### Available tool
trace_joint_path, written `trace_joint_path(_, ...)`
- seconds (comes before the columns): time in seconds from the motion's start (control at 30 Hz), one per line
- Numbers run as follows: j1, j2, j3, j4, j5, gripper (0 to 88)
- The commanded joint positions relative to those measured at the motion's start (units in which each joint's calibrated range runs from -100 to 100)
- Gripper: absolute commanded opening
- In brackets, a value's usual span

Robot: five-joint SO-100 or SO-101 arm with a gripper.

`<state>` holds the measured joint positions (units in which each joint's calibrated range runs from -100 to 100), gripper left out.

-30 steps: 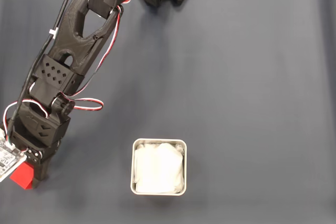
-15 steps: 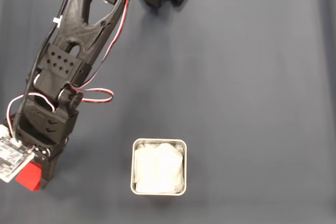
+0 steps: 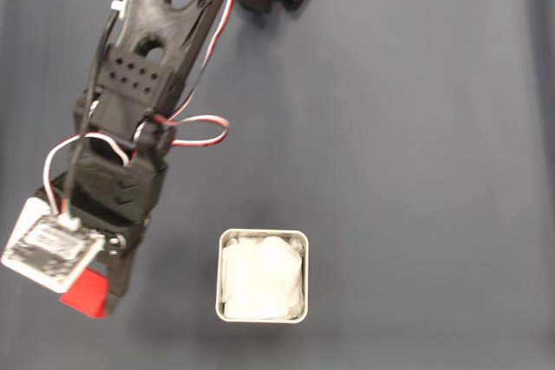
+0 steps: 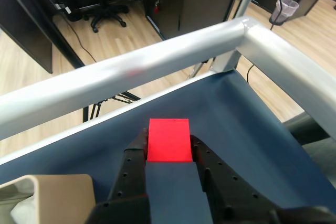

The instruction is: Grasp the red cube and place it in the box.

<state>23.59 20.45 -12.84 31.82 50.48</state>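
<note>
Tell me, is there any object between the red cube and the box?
Nothing visible. In the fixed view the gripper holds the red cube left of the box, and only bare dark mat lies between them.

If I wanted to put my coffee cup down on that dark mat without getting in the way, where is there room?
The whole right half of the mat, right of the box in the fixed view, lies bare. It is crowded on the left, where the arm runs down from the top edge and the gripper holds the red cube beside the box.
</note>
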Motion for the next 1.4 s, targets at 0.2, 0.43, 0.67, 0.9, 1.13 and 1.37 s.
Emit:
trace_joint_path(0.2,-3.5,-13.7,8.4,-0.5,1.0,4.1)
trace_joint_path(0.43,-6.0,-20.1,15.3,-0.7,1.2,4.0)
trace_joint_path(0.67,-8.5,-25.8,20.4,-0.9,1.4,3.8)
trace_joint_path(0.9,-11.2,-30.9,24.4,-1.0,1.7,3.8)
trace_joint_path(1.13,-14.1,-34.7,28.7,-1.5,1.8,3.8)
trace_joint_path(1.37,-16.8,-37.9,34.0,-4.1,2.0,3.7)
